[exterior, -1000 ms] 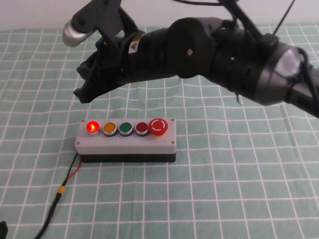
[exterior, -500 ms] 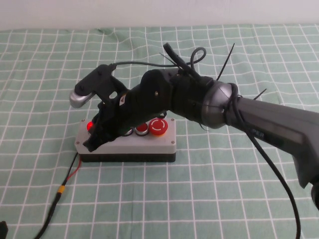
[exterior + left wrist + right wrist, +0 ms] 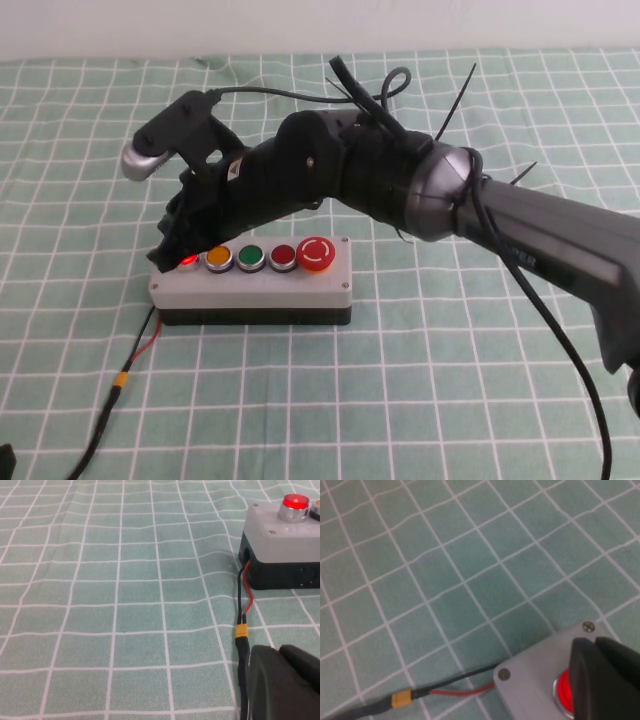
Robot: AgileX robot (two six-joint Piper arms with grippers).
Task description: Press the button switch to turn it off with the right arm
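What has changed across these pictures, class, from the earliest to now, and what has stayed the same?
The right gripper swung down from above the table onto the switch box, and now sits over the lit red button at its left end, slightly higher than half a second ago. Nothing was grasped. The box, its cable and the still-glowing light stayed put; the left gripper remains parked.

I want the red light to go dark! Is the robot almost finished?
Nearly. Done: the right claw has reached the lit red button on the switch box. In hand: pressing it. Left: the light still glows. The left claw waits near the cable.
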